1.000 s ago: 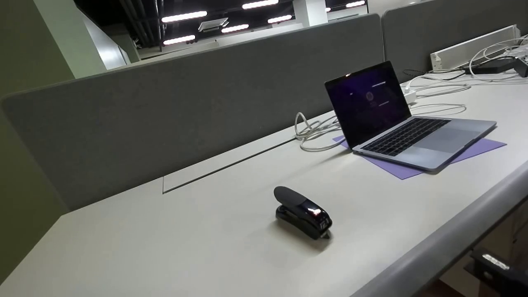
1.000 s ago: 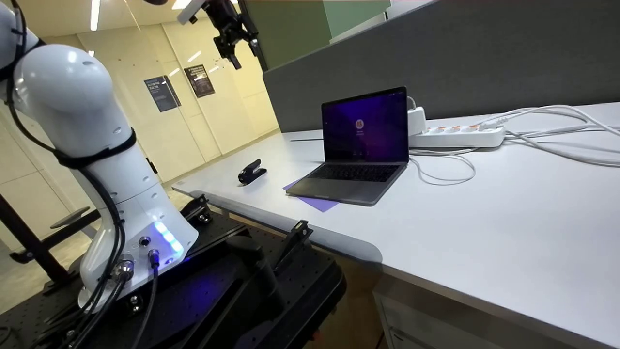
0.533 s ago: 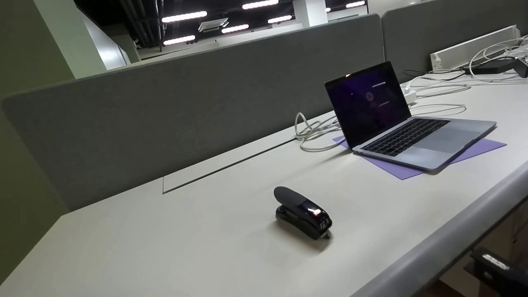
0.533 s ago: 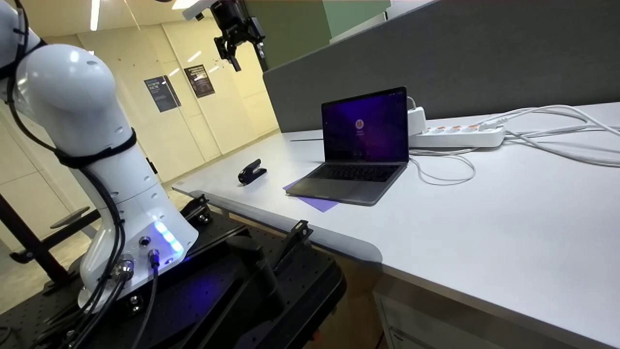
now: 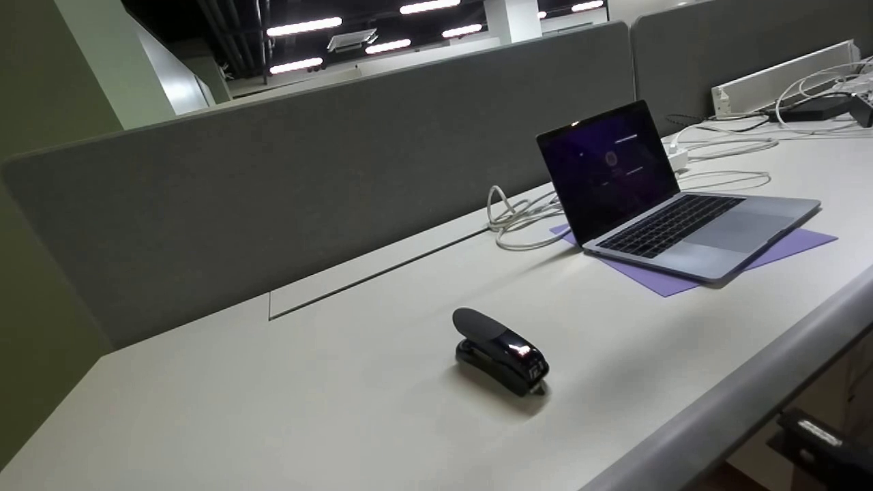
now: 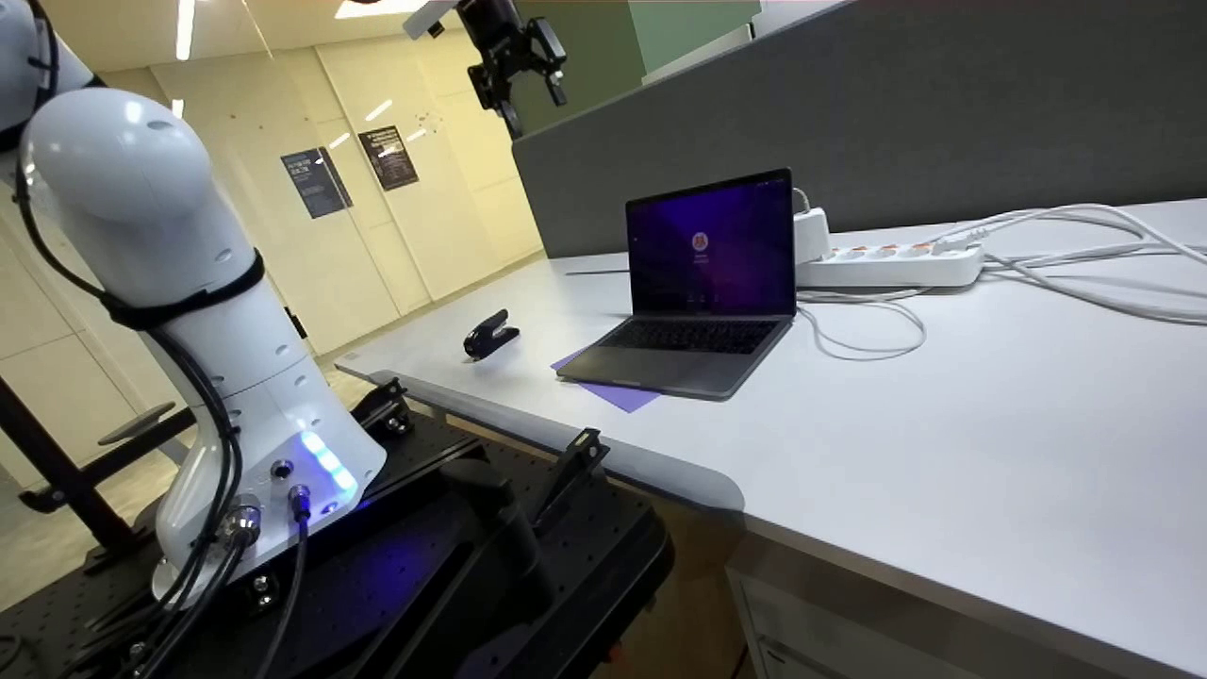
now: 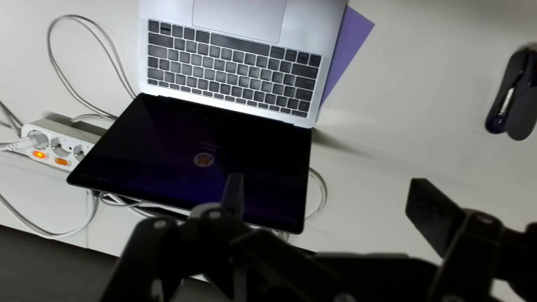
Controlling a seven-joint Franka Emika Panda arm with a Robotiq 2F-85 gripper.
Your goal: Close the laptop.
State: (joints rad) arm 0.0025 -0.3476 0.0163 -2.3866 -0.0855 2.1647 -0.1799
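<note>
- In an exterior view, the laptop is seen near the centre of the frame, lid raised and screen lit.
- A purple sheet is partly covered by the laptop on the white desk.
- The gripper is held at the top of the frame, left of centre, in an exterior view, apart from the laptop.
- In the wrist view, its fingers are spread wide, the laptop's screen partly overlapped by one.
- In the wrist view, a black stapler is cut off by the right edge.
- A white power strip is seen right of the laptop in an exterior view.
</note>
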